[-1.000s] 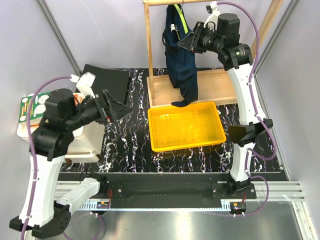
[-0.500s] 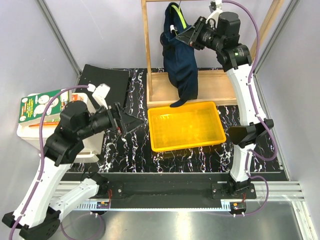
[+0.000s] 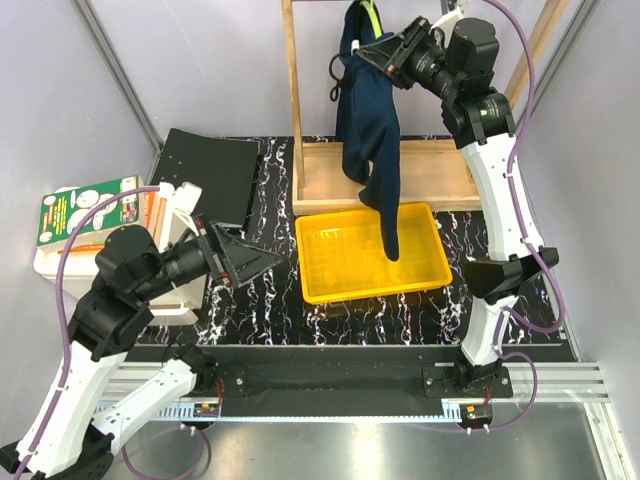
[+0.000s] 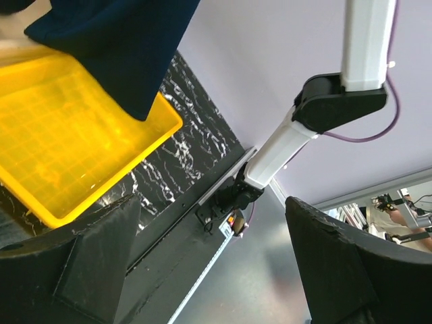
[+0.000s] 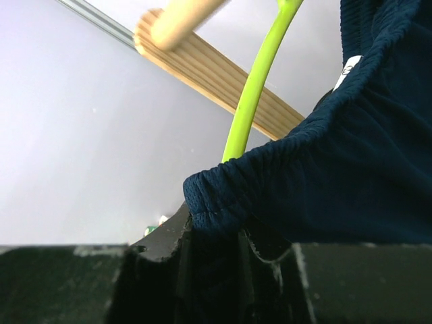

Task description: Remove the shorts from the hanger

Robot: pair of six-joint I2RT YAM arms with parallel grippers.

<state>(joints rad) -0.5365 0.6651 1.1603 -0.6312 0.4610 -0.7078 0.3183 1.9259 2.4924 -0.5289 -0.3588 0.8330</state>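
The dark navy shorts [image 3: 372, 130] hang from the top of the wooden rack, their lower end dangling over the yellow tray [image 3: 340, 275]. My right gripper [image 3: 378, 52] is shut on the waistband of the shorts [image 5: 324, 182], high up beside the lime-green hanger [image 3: 371, 14]. In the right wrist view the hanger [image 5: 256, 88] rises just behind the pinched fabric. My left gripper [image 3: 250, 262] is open and empty, high at the left of the tray. In the left wrist view the shorts' hem [image 4: 121, 47] hangs over the tray [image 4: 67, 142].
The tall wooden rack [image 3: 297, 120] stands behind the tray on a wooden base [image 3: 430, 175]. A black board [image 3: 210, 165] lies at the back left. A white box [image 3: 170, 280] with a printed package [image 3: 80, 210] sits at the left edge.
My right gripper has lifted and pulled the shorts' waistband up, so the shorts hang longer over the tray. My left arm has swung toward the tray.
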